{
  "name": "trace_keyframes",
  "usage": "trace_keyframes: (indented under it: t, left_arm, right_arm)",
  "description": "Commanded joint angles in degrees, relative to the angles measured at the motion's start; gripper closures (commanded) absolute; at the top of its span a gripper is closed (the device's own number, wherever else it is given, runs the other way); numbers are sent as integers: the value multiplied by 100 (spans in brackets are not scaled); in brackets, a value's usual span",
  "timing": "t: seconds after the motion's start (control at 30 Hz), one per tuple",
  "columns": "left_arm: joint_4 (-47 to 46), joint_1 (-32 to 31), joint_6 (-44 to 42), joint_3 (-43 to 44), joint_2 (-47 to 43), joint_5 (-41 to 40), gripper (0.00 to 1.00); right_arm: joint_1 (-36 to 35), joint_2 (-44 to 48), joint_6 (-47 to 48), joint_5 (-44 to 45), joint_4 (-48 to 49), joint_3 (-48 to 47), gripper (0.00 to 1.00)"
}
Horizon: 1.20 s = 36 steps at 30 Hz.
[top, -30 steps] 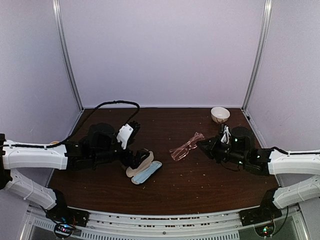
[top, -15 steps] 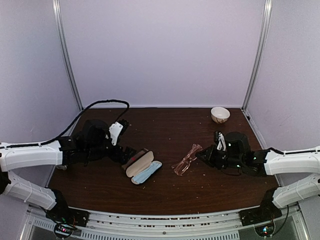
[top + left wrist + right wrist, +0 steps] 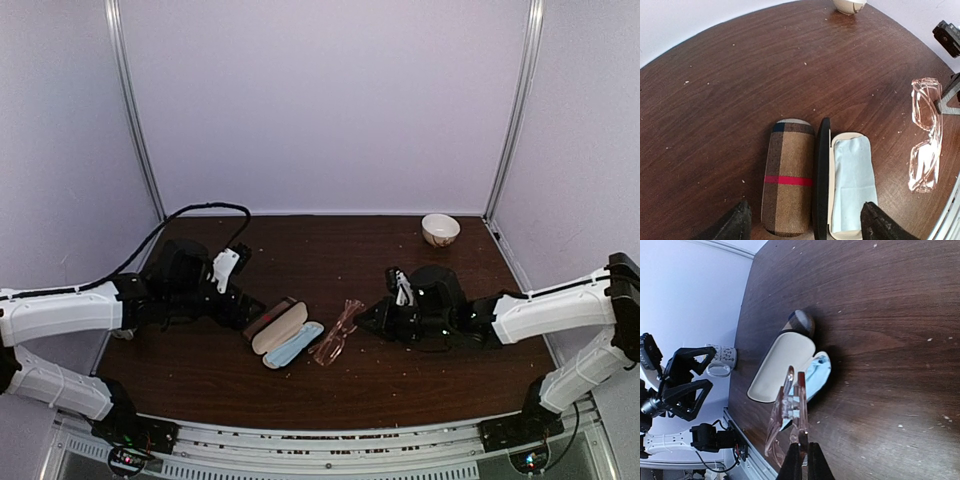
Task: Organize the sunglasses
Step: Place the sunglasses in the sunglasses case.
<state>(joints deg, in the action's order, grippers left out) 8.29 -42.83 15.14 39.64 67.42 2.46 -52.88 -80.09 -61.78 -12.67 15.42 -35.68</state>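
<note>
The sunglasses [image 3: 338, 338], a pinkish clear wraparound pair, hang just right of the open case [image 3: 285, 333]. My right gripper [image 3: 368, 320] is shut on them. In the right wrist view the fingers [image 3: 801, 462] pinch one folded temple, and the sunglasses [image 3: 789, 410] stand edge-on above the case's cream inside [image 3: 782, 367]. My left gripper [image 3: 807, 227] is open. Its fingertips straddle the near end of the plaid case [image 3: 789, 185] and the blue cloth [image 3: 855, 182] in it, without touching. The sunglasses [image 3: 925, 142] show at the right of that view.
A small white bowl [image 3: 440, 229] stands at the back right of the brown table [image 3: 400, 390]. A patterned mug [image 3: 722, 360] sits by the left arm. A black cable [image 3: 200, 212] loops at the back left. Crumbs dot the wood.
My right gripper has carried the sunglasses leftward and nearer, up beside the open case. My left arm has drawn back left from over the case and its jaws have narrowed slightly.
</note>
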Motion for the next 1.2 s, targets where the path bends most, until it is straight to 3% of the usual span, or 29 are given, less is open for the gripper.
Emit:
trace_keyframes:
  t: [0.0,0.47,1.17]
  left_arm:
    - [-151,81,103,-78,119,327,23]
    - [-244,90,159,-405,-9,168,30]
    - [-425,152,121,-676,-247,161,37]
  right_arm:
    - [-206,-389,-458,-395,649,-449,100]
    - [-494,-1506,-1431,-110,661,-1373,100]
    - [-515,-2128,-1006,84,-200,-2238,100]
